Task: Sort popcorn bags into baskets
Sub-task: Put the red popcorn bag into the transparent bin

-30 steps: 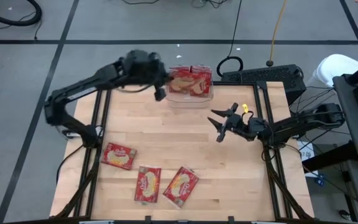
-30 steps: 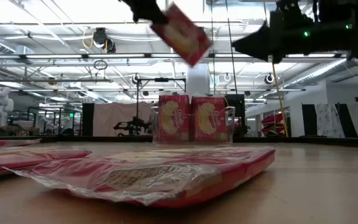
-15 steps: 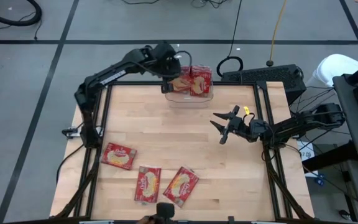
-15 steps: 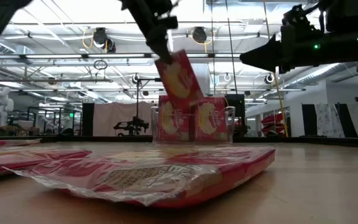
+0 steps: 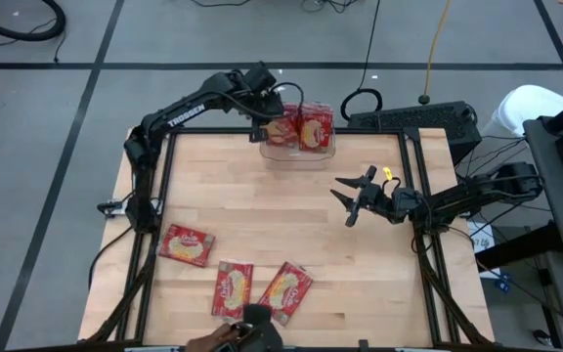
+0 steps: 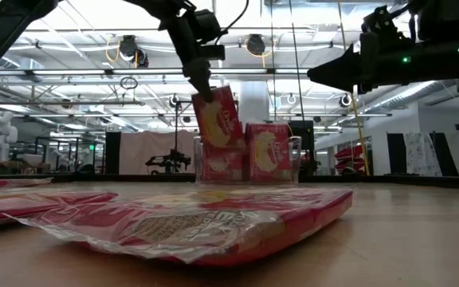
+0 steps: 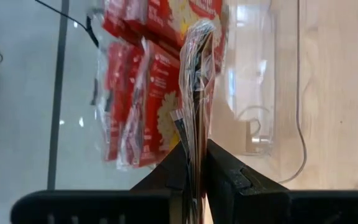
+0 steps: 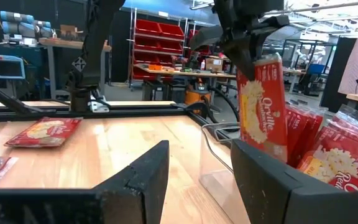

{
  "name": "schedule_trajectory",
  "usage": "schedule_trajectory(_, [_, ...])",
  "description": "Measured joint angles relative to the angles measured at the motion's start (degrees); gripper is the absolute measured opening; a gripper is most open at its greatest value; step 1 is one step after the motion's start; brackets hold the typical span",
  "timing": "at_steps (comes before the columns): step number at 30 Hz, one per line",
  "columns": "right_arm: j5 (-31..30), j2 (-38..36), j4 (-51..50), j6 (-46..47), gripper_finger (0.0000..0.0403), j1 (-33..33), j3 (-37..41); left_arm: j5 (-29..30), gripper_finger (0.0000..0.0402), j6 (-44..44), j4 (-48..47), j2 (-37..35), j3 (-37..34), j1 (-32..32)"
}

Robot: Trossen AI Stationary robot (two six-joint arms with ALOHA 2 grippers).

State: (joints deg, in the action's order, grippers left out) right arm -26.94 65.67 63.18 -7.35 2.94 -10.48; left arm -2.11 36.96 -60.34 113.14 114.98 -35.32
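A clear basket (image 5: 299,154) stands at the table's far edge, with several red popcorn bags (image 5: 314,127) upright in it. My left gripper (image 5: 268,117) hangs over the basket's left part, shut on one more popcorn bag (image 6: 218,121). That bag's lower end is down inside the basket (image 6: 293,159). Three popcorn bags (image 5: 186,244) (image 5: 232,289) (image 5: 286,290) lie flat at the near left. My right gripper (image 5: 346,202) hovers open over the table's right middle, holding nothing. My left gripper pinches the bag's upper end (image 7: 195,163) between its two fingers, with the bag edge-on between them. The fingers slant down from above and from the table's left. The bag hangs below them, nearly upright and slightly tilted. I cannot tell whether its lower end rests on anything.
A dark keyboard (image 5: 413,119) lies beyond the far right corner. A person's hand with a dark object (image 5: 242,335) reaches in at the near edge beside the flat bags. Bare wood (image 5: 281,210) spans the table's middle.
My left gripper has gone toward the table's far edge and right, over the basket, then down, tipping more steeply downward. Its bag has swung from slanted and high above the basket to nearly upright, with its lower end inside. A person's hand has appeared at the near edge.
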Motion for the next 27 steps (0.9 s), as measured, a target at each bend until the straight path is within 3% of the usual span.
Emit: schedule_trajectory(27, [0.2,0.0,0.4,0.2,0.0164,0.0,0.0,0.9,0.0042,1.6,-1.8,5.2,-0.5,0.0])
